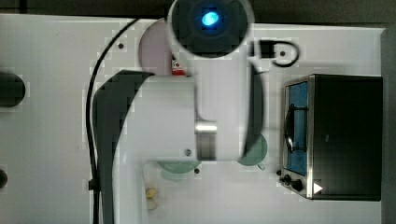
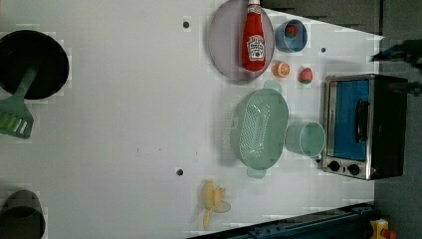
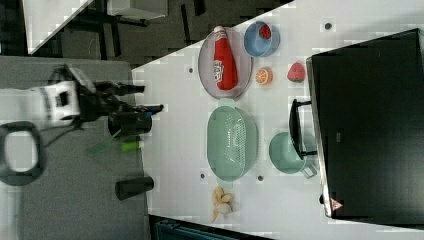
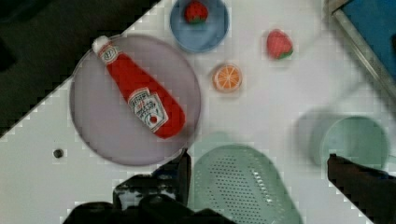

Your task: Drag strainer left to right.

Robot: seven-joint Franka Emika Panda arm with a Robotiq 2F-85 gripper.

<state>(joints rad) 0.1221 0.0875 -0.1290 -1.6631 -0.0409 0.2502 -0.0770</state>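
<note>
Pale mint-green perforated plastic strainer: rests on white worktop, between purple plate and green mug, ungrasped. Claw: spread wide, empty, poised above strainer for engagement.

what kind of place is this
Probably a lab tabletop staged as a toy kitchen: a toaster oven, a ketchup bottle lying on a plate, and a green strainer beside a mug.
</note>
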